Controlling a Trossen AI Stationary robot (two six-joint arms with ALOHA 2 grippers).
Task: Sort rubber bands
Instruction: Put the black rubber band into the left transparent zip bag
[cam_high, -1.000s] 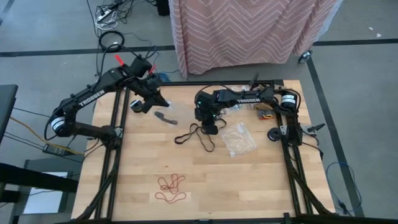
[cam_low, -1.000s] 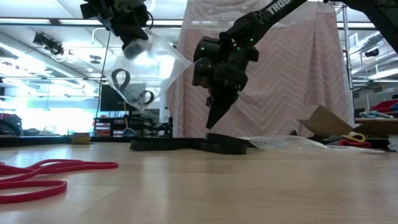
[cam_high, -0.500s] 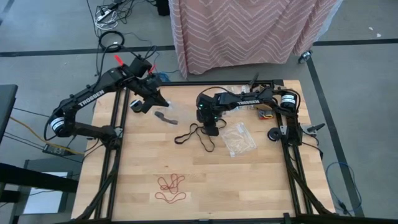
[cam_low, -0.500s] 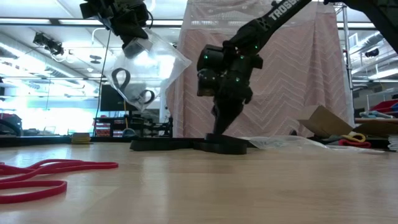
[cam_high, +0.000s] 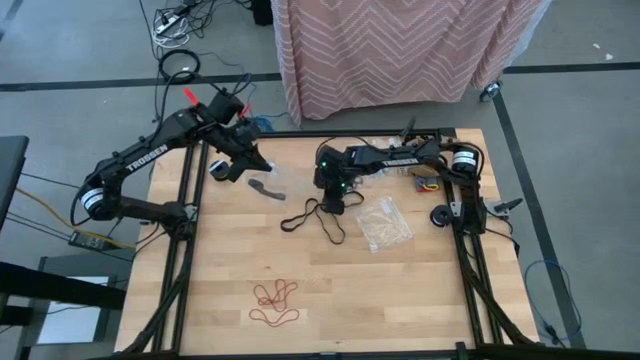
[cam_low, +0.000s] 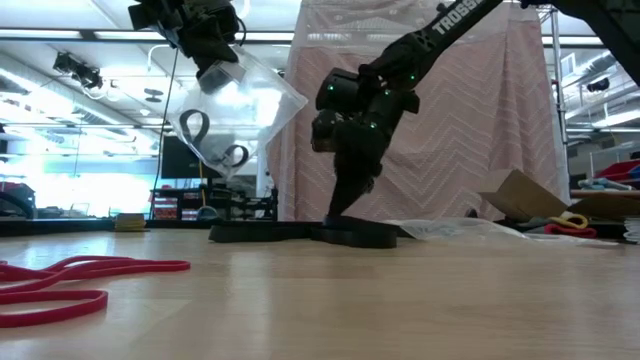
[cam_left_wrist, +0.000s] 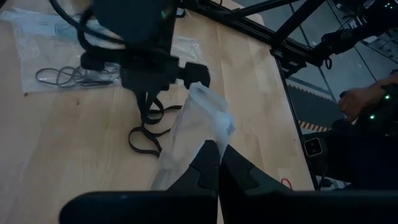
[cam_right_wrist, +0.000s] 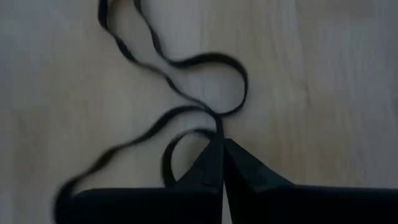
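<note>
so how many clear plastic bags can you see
3: one bag hangs from the left gripper, one bag lies flat beside the right gripper, one bag lies at the table's far edge. More may be hidden.

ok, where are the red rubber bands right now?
High view: the red rubber bands lie on the table's near-centre, apart from the black rubber bands and both arms.

Bright, even overhead light; low view glares behind; right wrist view blurred.
</note>
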